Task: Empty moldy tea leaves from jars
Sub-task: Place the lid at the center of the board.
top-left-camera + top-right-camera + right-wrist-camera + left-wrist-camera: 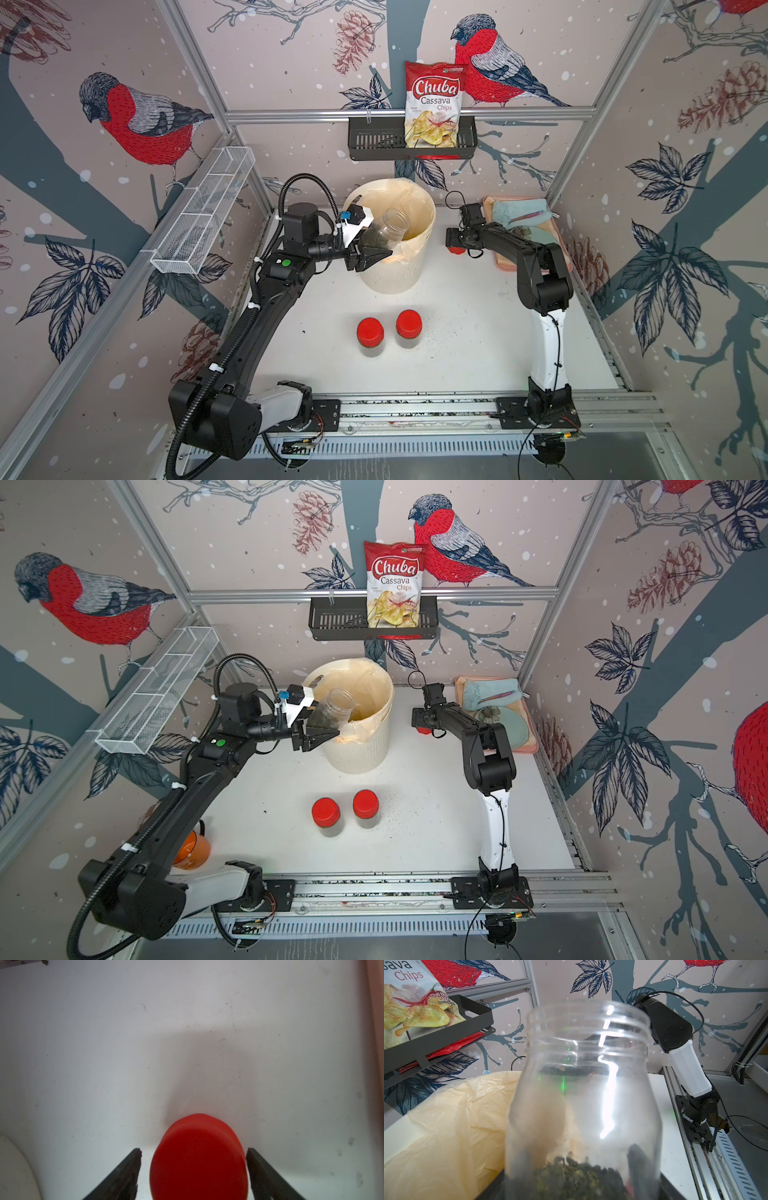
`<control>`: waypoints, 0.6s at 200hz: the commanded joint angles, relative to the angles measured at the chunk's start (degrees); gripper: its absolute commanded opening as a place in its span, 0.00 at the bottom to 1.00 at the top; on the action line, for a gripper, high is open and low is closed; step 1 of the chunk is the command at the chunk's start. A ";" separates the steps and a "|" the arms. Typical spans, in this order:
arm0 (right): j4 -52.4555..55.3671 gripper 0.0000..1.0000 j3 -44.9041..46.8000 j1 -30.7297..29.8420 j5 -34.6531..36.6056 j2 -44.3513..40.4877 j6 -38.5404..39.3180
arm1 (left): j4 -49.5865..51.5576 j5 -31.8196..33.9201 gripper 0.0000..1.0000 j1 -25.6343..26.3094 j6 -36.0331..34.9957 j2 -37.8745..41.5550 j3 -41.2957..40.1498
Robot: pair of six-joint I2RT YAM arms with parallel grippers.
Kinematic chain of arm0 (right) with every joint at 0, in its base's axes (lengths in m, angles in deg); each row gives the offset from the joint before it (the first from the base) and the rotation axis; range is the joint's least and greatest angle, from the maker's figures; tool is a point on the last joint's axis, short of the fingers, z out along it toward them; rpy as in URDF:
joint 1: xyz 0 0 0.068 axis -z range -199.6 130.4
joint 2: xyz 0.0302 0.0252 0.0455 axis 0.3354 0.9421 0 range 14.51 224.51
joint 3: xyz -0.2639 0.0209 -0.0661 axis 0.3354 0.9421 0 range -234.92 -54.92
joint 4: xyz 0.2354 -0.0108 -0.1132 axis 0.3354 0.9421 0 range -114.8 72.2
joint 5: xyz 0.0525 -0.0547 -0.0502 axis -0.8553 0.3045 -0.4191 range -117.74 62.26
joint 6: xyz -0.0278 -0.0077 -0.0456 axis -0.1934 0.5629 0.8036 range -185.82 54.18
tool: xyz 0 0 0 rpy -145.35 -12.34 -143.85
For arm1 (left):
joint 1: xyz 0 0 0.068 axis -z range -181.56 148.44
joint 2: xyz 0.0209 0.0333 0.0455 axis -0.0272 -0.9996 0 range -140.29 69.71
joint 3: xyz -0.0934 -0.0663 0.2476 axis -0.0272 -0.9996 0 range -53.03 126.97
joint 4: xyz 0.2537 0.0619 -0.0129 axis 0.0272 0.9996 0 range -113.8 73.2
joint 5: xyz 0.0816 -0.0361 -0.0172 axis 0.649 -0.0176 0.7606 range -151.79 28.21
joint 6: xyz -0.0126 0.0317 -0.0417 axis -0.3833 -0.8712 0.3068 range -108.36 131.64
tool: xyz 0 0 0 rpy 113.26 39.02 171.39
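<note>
**While the left jaws clamp an open clear cylindrical jar (386,232) at the tall white ribbed bin (390,276), the right jaws stand apart around a round red screw lid (199,1159)**

Where the left jaws close, we see them gripping the jar's base end. They hold it tilted, with its uncapped mouth pointing over the bin's opening. The dark greenish-black crumbly tea leaves (577,1178) lie heaped inside the jar at that base end. The yellowish plastic bag liner (446,1126) drapes over the bin's rim just beside it.

The right jaws are spread with one finger on either side of the red lid, and we see a clear gap on one side. The lid rests flat on the white bench (457,332), to the right of the bin.

Nearer the front in both top views, one red-capped small clear jar (370,336) and a second red-capped small clear jar (409,328) stand upright side by side, well apart from both arms.
</note>
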 commanded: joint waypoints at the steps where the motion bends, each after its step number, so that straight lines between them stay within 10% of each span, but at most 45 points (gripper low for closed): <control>1: -0.71 0.84 0.53 0.02 -0.93 -1.41 -0.70 | -1.95 0.38 0.26 0.06 -0.17 0.57 0.11; 120: -4.22 1.00 7.10 1.71 -4.92 -12.53 -1.79 | 0.15 14.27 0.31 0.06 2.77 1.20 6.52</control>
